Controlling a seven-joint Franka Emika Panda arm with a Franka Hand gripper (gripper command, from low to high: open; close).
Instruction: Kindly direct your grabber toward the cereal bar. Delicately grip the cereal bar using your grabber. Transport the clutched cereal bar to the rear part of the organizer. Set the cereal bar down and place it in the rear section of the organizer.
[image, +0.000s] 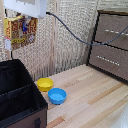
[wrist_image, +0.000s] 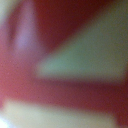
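A: Where is the cereal bar now?

B: It hangs high up in the air, well above the organizer, under the white hand; it is not in the back part of the organizer yet.

A: Is the hand shut on it?

B: I think so, since the cereal bar hangs there with nothing under it; the blue tips sit on its top half; I cannot see the gap between them well.

A: How will it feel to hold?

B: It looks flat, thin and light, like a small card box; I think it is a bit stiff, but a hard squeeze could dent it; its skin may be slick, so it could slip; holding it by the flat sides near the top looks best.

A: Can you read any words on it?

B: No; I see red, yellow and orange print, but it is too blurry; the wrist view shows only red and pale blurs.
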